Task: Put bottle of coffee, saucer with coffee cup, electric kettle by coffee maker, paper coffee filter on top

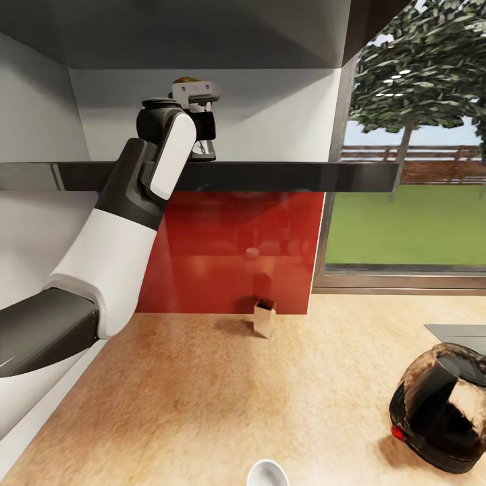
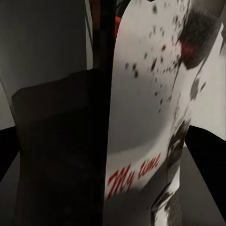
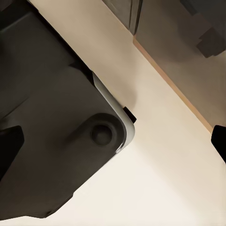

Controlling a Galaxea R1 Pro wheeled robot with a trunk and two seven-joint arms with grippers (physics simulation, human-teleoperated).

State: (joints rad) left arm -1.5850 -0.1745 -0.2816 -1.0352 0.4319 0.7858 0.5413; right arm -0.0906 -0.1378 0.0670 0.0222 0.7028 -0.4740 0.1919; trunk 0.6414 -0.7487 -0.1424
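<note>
The left gripper (image 1: 202,128) is raised to the dark kitchen shelf (image 1: 283,175), its fingers closed around the small white speckled bottle of coffee (image 2: 146,94) with a mustard-yellow top. On the pale beige wood-look kitchen countertop (image 1: 202,391) sits the rounded glossy dark electric kettle (image 1: 442,408), near right. I cannot tell the right gripper's opening.

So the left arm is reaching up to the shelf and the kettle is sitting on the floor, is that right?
Not quite. The left arm does reach up to the shelf, but the head view shows the kettle on the countertop, not the floor.
</note>
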